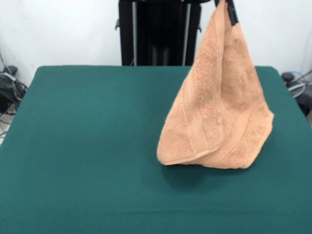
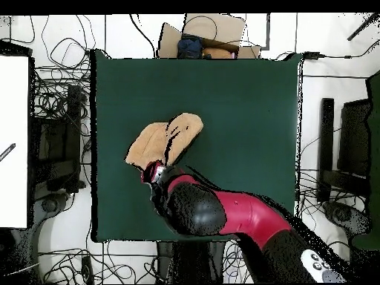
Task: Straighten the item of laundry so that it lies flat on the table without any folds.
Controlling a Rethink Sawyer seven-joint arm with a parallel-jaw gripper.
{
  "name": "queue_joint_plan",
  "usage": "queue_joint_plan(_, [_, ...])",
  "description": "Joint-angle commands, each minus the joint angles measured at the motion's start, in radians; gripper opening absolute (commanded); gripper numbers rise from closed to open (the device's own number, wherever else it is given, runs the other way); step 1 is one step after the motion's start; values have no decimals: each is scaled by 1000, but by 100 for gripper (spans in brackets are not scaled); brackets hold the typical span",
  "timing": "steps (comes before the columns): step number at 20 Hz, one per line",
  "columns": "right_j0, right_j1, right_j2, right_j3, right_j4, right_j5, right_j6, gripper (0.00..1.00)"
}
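**Limp towel hanging from one pinched corner**

Your hand (image 1: 229, 10) grips the top corner of the peach terry towel (image 1: 219, 107), which hangs in a doubled cone, its lower edge brushing the green desk (image 1: 87, 146) right of centre. It is soft, light and floppy; take the banded hem's free corner next.

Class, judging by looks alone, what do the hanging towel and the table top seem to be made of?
The towel looks like soft peach terry cloth: fuzzy looped pile, with a flatter woven band near its hem. The table top seems covered in matte dark green fabric, showing no shine; the exact cloth is unclear.
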Motion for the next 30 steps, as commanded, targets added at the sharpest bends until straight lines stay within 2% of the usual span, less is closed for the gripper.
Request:
queue_joint_plan(1, [-27,96,82,93,-138,-100,36,0])
queue_joint_plan(7, [-55,135,80,119,-239,-131,37,0])
queue_joint_plan(11, [-43,102,77,82,-248,-26,14,0])
queue_joint_plan(18, [99,53,-84,-29,-357,175,-55,0])
queue_joint_plan(21, [148,30,-130,-62,-398,217,-29,0])
queue_joint_plan(25, [169,-20,-115,-78,-381,262,-5,0])
queue_joint_plan(30, [227,-133,-122,-131,-372,416,7,0])
